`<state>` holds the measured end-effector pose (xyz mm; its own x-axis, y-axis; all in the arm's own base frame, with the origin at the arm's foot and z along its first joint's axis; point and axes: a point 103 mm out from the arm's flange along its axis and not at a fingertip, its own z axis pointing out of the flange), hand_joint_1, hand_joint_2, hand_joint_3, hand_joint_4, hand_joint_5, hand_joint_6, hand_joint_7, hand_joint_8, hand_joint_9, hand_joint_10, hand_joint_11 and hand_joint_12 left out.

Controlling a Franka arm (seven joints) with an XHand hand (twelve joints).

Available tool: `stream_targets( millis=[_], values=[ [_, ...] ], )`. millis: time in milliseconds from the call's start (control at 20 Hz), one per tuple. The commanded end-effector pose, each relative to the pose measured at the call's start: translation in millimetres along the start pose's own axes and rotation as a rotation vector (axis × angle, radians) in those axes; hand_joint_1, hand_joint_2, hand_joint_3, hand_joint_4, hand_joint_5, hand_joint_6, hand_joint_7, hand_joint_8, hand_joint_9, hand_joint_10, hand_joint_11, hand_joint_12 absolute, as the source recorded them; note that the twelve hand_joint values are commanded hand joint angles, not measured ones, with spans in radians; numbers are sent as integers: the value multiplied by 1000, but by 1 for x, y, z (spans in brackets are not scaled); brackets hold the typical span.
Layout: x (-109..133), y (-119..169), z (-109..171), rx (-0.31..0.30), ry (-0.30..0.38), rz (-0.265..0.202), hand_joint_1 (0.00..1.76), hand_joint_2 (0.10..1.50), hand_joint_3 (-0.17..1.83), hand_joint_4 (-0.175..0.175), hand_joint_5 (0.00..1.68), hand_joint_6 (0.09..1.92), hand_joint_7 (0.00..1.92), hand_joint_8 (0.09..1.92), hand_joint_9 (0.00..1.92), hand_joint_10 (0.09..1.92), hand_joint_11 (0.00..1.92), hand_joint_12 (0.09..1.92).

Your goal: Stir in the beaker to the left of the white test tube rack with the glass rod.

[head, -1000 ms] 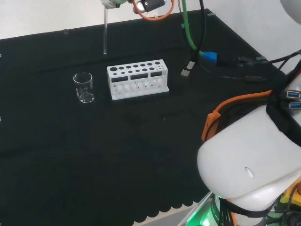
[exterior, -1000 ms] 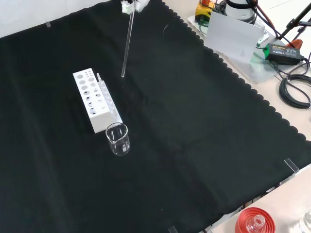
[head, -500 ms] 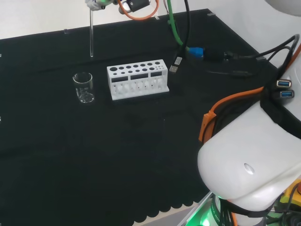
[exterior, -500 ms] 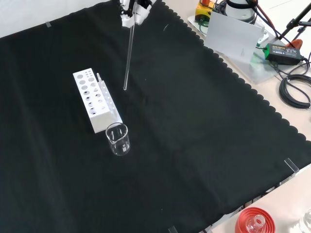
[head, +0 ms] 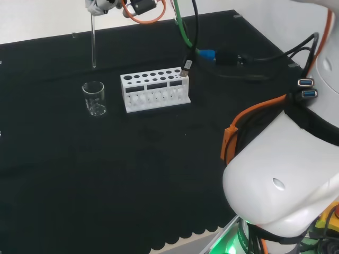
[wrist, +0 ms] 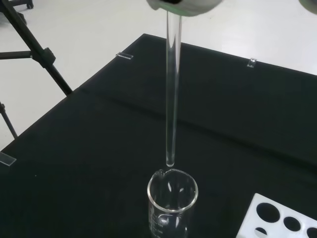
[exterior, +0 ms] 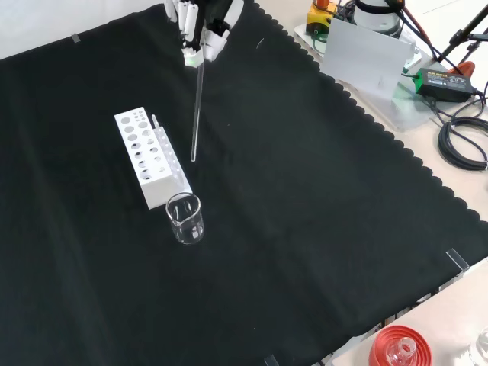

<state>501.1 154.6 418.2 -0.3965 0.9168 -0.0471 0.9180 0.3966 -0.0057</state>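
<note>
A clear glass rod (head: 94, 41) hangs upright from my hand (head: 100, 5) at the head view's top edge; the fingers are shut on its upper end. From the front, the hand (exterior: 200, 27) holds the rod (exterior: 196, 114) above the cloth beside the white test tube rack (exterior: 149, 157). A small empty glass beaker (head: 94, 98) stands left of the rack (head: 154, 88) in the head view. The rod's tip hangs in the air above the beaker, a little short of it. In the wrist view the rod (wrist: 172, 94) ends just over the beaker's (wrist: 172, 203) rim.
Cables and a blue plug (head: 214, 55) hang over the cloth right of the rack in the head view. In the front view a red ribbed stand (exterior: 399, 348) sits off the cloth's near corner, and a black box with cables (exterior: 442, 82) lies beyond the scalloped edge.
My hand has carried the rod leftward in the head view, from above the rack's far side to over the beaker, and a little lower in the front view. Beaker and rack have stayed put.
</note>
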Motion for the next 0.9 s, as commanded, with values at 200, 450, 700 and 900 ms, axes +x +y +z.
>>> stream_targets(
  millis=[200, 450, 700, 900],
  values=[
    [-3, 22, 12, 21, 10, -19, 1230, 1037, -175, -175, 1413, 277, 1744, 412, 1853, 379, 1677, 717],
    [-11, 38, 30, 33, 17, -16, 1230, 1037, -175, -175, 1414, 275, 1744, 410, 1853, 377, 1677, 718],
    [-18, 52, 44, 46, 23, -13, 1230, 1037, -175, -175, 1415, 273, 1744, 407, 1853, 376, 1676, 718],
    [-23, 63, 54, 55, 28, -12, 1230, 1037, -175, -175, 1415, 272, 1744, 406, 1853, 375, 1676, 719]
  ],
)
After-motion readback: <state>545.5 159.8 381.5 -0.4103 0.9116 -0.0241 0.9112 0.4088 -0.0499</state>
